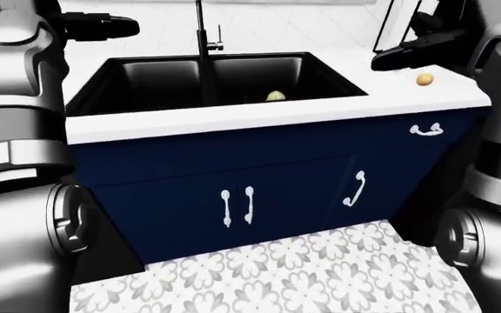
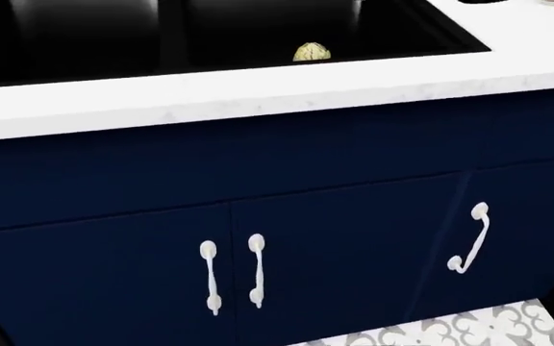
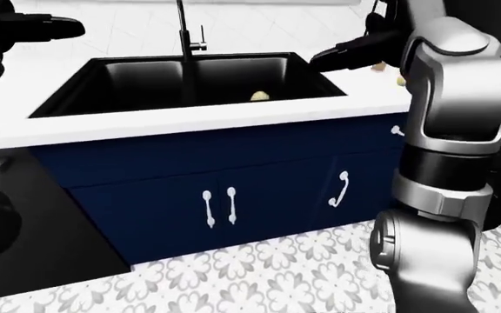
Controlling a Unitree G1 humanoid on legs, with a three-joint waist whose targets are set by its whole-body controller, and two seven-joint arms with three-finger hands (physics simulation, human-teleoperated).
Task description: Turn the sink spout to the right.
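The sink spout (image 1: 202, 29) stands upright above the black sink (image 1: 111, 85), between both raised hands and apart from each. Left hand (image 1: 103, 27) and right hand (image 1: 403, 55) hold nothing; whether their fingers are spread or curled cannot be told. 1 pale item (image 1: 275, 96) lies in the basin.

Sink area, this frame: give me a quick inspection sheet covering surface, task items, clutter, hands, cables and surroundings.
Surface: white countertop around a black sink basin.
Job's things: black sink spout rises at the basin's top edge, small handle beside it; untouched.
Clutter: a pale round item lies in the basin; a small orange-yellow item sits on the counter at right.
Grippers: left hand and right hand both raised over the counter, holding nothing; finger spread unclear.
Cables: nothing seen.
Surroundings: navy cabinet with white handles, patterned tile floor.
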